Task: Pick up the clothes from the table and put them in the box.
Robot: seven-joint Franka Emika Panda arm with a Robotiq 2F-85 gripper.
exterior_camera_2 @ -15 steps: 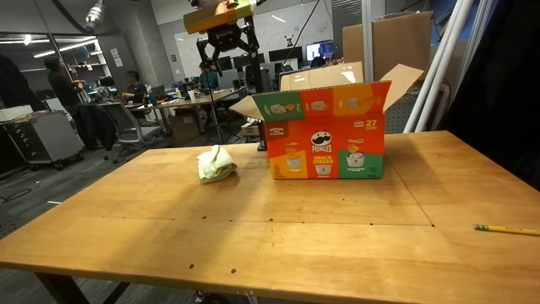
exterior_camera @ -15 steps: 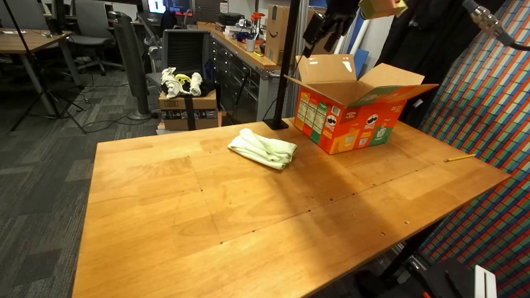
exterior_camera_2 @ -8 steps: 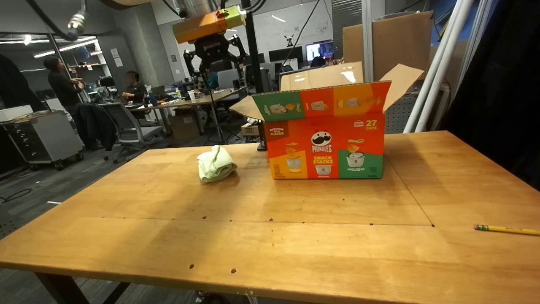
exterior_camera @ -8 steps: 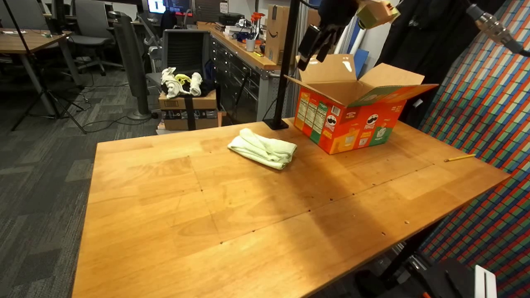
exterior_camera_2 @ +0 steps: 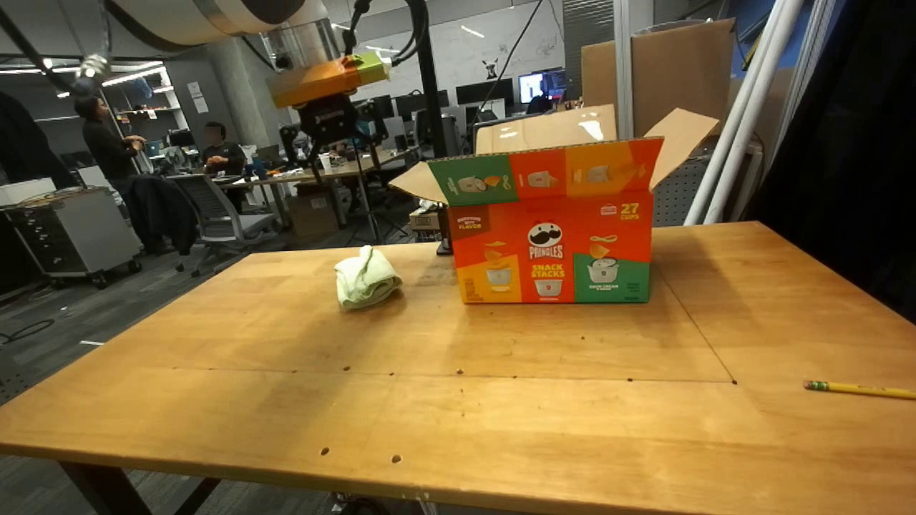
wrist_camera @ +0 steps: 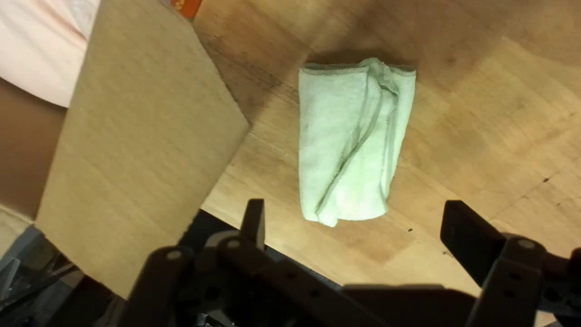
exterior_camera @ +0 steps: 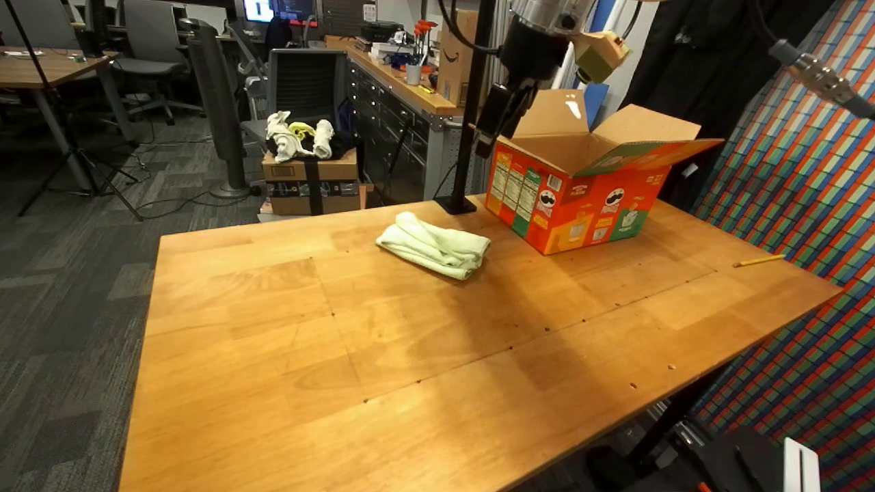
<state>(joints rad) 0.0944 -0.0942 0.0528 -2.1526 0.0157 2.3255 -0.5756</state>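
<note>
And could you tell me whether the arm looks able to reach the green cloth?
Probably yes: the pincer hangs open above the table, the green cloth lies uncovered, and the wrist view shows the box flap to one side.

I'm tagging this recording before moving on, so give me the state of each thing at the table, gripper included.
Gripper: open, holding nothing, above the table.
Box: upright on the table, top open, flaps spread.
Green cloth: loosely folded, lying on the table beside the box, apart from it.
Pale cloth: inside the box, only partly visible.
Pencil: lying flat on the table.
Post: standing upright at the table's edge.
</note>
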